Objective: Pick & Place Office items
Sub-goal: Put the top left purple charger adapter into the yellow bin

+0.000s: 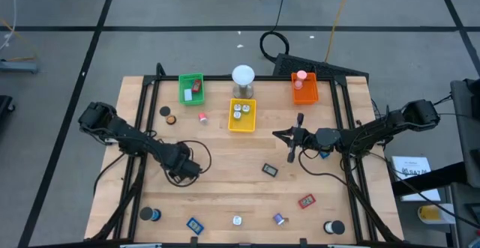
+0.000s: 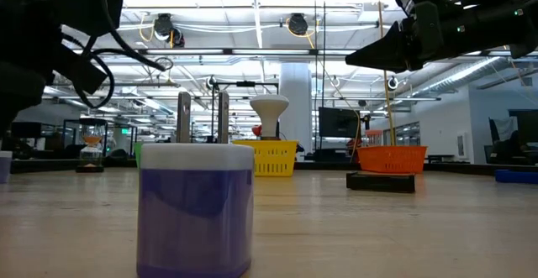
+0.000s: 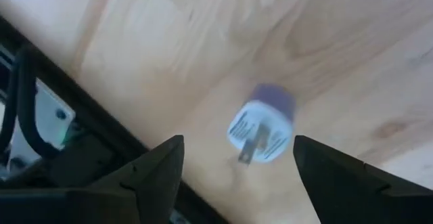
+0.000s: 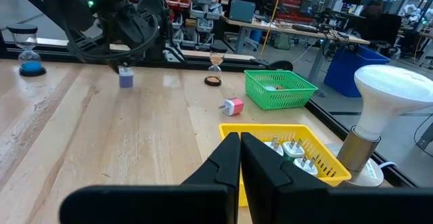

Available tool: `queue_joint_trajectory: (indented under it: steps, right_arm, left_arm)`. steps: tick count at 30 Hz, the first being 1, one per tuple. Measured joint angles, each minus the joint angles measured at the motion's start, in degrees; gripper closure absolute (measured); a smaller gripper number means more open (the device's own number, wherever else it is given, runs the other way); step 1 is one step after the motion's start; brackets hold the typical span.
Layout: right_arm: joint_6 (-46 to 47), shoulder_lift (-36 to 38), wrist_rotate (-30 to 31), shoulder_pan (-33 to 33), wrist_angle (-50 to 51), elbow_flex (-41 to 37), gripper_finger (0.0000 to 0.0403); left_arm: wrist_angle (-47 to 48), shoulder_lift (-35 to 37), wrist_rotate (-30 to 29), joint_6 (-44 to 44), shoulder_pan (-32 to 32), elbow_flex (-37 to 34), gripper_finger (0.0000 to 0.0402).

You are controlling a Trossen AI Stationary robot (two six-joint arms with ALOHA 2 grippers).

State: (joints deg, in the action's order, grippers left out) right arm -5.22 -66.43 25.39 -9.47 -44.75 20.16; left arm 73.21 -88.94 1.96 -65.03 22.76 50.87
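Observation:
A purple plug adapter (image 3: 260, 124) with a white pronged face sits on the wooden table, directly under my left gripper (image 3: 238, 143). That gripper points steeply down at the table's left middle (image 1: 182, 173). Its fingers are open and stand on either side of the adapter without touching it. The right wrist view shows the adapter (image 4: 126, 78) below that gripper. My right gripper (image 4: 240, 143) is shut and holds nothing. It hovers level over the table's middle right (image 1: 276, 134). Other small items lie on the table: a dark piece (image 1: 270, 170), a red piece (image 1: 306, 201) and a blue piece (image 1: 195, 224).
A green tray (image 1: 191, 88), a yellow tray (image 1: 241, 124) holding white plugs, and an orange tray (image 1: 304, 92) stand along the far side. A white-domed cylinder (image 1: 243, 79) stands between them. Another purple plug (image 2: 195, 207) stands near the front edge, along with a black roll (image 1: 334, 227). A pink bit (image 1: 202, 117) lies near the green and yellow trays.

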Motion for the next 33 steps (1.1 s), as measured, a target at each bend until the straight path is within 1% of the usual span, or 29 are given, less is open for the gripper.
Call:
queue_joint_trajectory:
  steps: [4, 8, 14, 21, 28, 30, 33]
  right_arm:
    - [0.01, -0.01, 0.00, 0.02, 0.01, 0.00, 0.0399]
    - [0.01, -0.02, 0.00, 0.02, 0.00, 0.00, 0.0399]
    - [0.01, -0.02, 0.00, -0.01, 0.00, 0.00, 0.0399]
    - [-0.01, 0.00, 0.00, -0.01, 0.00, 0.00, 0.0399]
    - [0.01, -0.02, -0.01, 0.01, 0.00, 0.00, 0.0399]
    - [0.00, -0.01, 0.00, 0.01, 0.00, 0.00, 0.0399]
    - [0.01, 0.00, 0.00, 0.02, 0.00, 0.00, 0.0399]
  left_arm:
    - [-5.06, 0.01, -0.93, 3.13, 0.16, -0.67, 0.0117]
    - [-9.54, 0.01, -0.85, 5.41, 0.20, -2.84, 0.0131]
    - [-9.29, 0.01, -0.95, 5.15, 0.71, -5.56, 0.0157]
    - [-9.30, 0.01, -0.84, 6.49, 2.49, -5.77, 0.0186]
    - [-9.23, 0.12, -0.97, 7.77, 3.69, -5.66, 0.0253]
    - [-8.72, 0.06, -1.25, 8.63, 3.69, -5.37, 0.0257]
    - [-8.11, 0.90, -4.27, 10.34, 3.44, -2.55, 0.0257]
